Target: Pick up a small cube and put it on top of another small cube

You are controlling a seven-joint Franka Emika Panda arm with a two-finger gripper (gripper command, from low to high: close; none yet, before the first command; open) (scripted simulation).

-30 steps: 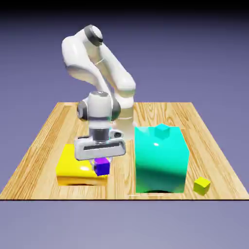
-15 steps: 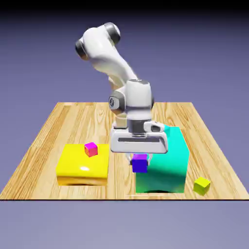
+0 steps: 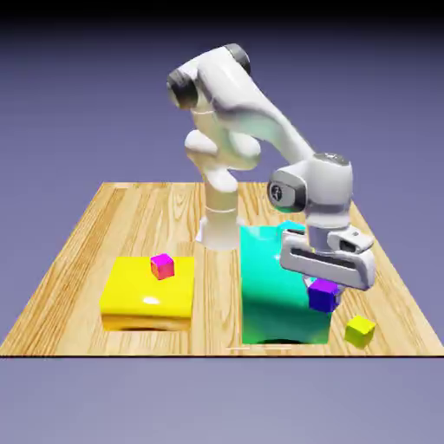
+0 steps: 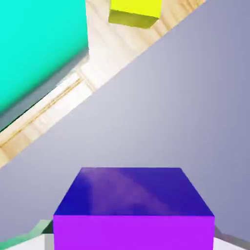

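Currently clamped shut on the purple cube (image 3: 323,298): end effector (image 3: 324,290), hanging clear of the table (image 3: 87,260), just in front of the teal block (image 3: 273,295) near its right edge in the exterior view. Up and to the left of the small yellow cube (image 3: 360,330), judged the likely landing spot, though not certain. Well apart on the left, a pink cube (image 3: 162,266) resting on a yellow block (image 3: 139,299). From the hand view, purple cube filling the bottom and hiding both fingertips; yellow cube only at the top edge, just right of centre, so not lined up yet. Much backdrop in that view past the table's edge, suggesting a tilted hand. Several ways to fail from here. Could set the cube down off centre on so small a top, letting it tip and roll away. Could release while tilted, so that one edge lands first and the cube slides off. Could nudge the yellow cube on the way down and push it toward the near table edge, close by. Could brush the teal block with the wide hand body while descending beside it. Could drop from too high and bounce.
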